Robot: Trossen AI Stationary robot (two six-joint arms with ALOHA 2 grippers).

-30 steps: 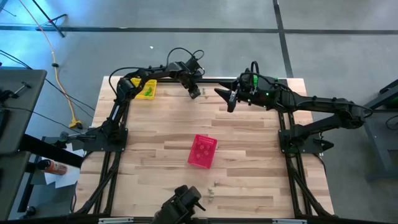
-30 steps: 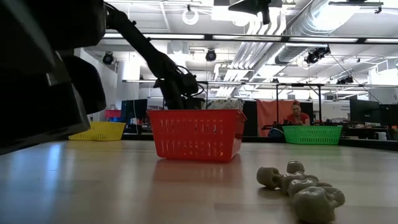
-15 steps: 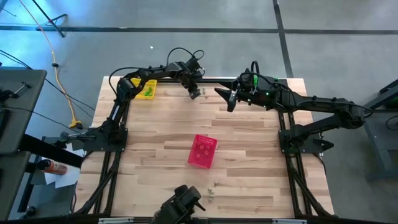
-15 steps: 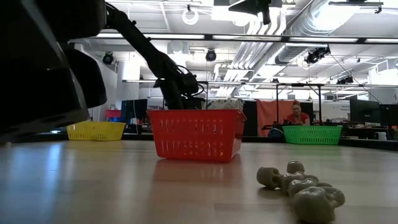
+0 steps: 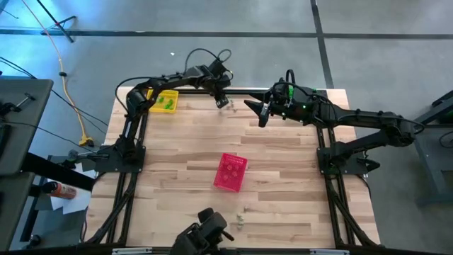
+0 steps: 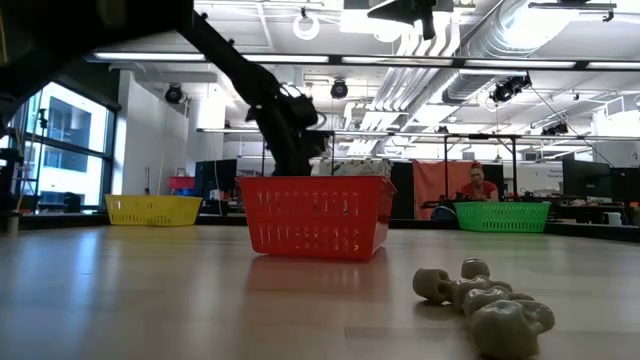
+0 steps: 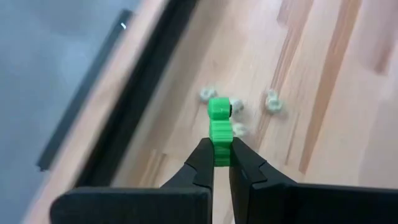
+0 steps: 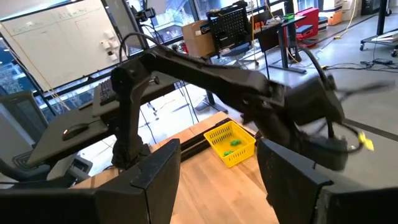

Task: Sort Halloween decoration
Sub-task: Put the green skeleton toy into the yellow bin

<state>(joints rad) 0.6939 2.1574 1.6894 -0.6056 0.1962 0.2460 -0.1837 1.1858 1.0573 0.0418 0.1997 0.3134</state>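
There are two robot arms, one on the left and one on the right, and each has one gripper: the left gripper (image 5: 222,101) and the right gripper (image 5: 259,113).

There are three baskets on the surface (image 5: 283,177). One is yellow (image 5: 167,101), at the far left. One is pink (image 5: 231,172), in the middle. One is green (image 6: 503,216), far off on the right in the low view.

One green trinket (image 7: 219,127) sits in the left jaws. Four small pale trinkets (image 7: 272,101) lie on the wood under it.

A little bunch of pale trinkets (image 6: 480,297) lies near the front edge; how many is hard to tell.

One person (image 6: 480,184) is in the room behind.
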